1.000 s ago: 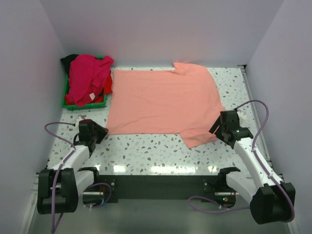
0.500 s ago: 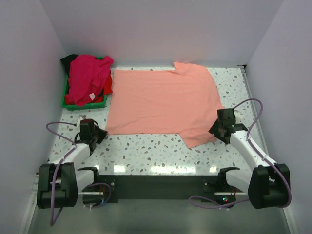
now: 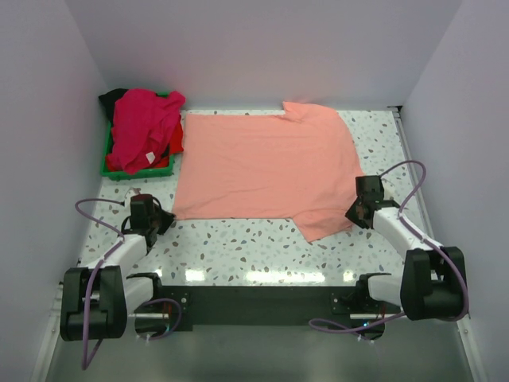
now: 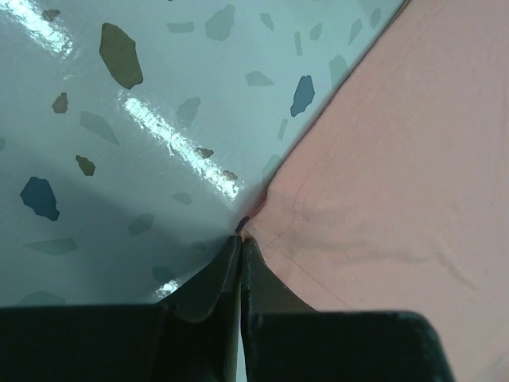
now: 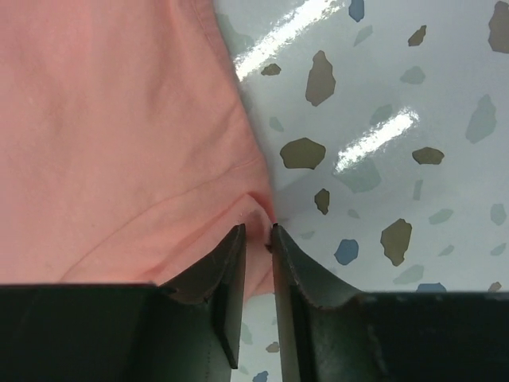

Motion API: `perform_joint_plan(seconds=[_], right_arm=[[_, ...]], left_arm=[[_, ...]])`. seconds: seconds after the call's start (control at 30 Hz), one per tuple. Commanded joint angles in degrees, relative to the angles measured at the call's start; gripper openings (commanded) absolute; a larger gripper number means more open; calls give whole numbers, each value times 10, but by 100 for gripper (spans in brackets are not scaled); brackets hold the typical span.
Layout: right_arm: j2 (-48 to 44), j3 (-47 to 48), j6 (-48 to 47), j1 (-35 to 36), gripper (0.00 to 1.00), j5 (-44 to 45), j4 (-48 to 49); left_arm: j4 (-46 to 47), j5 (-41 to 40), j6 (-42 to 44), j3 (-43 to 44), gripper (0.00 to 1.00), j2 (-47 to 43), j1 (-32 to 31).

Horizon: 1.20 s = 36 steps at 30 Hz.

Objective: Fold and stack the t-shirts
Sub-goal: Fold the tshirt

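A salmon-pink t-shirt (image 3: 266,163) lies spread flat across the middle of the speckled table. My left gripper (image 3: 163,216) rests at its near left hem corner. In the left wrist view the gripper (image 4: 241,237) has its jaws pressed together, with the corner of the pink cloth (image 4: 398,159) pinched at their tips. My right gripper (image 3: 352,213) is down at the shirt's right edge, beside the near sleeve. In the right wrist view that gripper (image 5: 258,229) has a narrow gap, and a puckered ridge of the pink cloth (image 5: 119,119) is caught in it.
A green tray (image 3: 135,172) at the back left holds a heap of other t-shirts: magenta-pink (image 3: 143,127) on top, red (image 3: 176,140) at the side, black (image 3: 111,97) behind. White walls close in the table on the left, back and right.
The left gripper has closed on the salmon-pink shirt, on the hem corner; the right is still closing on the right edge. The right arm has slid a little lower and nearer the cloth.
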Motion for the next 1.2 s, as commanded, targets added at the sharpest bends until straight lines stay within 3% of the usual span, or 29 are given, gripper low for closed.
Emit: perform_joint_plan(seconds=[0.0,0.17,0.43,0.9,1.17], right_arm=[[-3,-3,-8,-5,22,-8,40],[-45,7,-13,-7,0,-29,14],[-165,20,-18,-7,0,-58,-74],[-423,38,18,-8,0,-155,-229],[-470,129,16,-7,0,-173,-285]], left_arm=[[-2,-9,15,19,0,-11,-3],[-12,-12,18,19,0,-23,-3],[-45,-24,24,17,0,-47,-3],[-165,-57,26,-10,0,-186,-3],[-184,-47,12,5,0,-217,-5]])
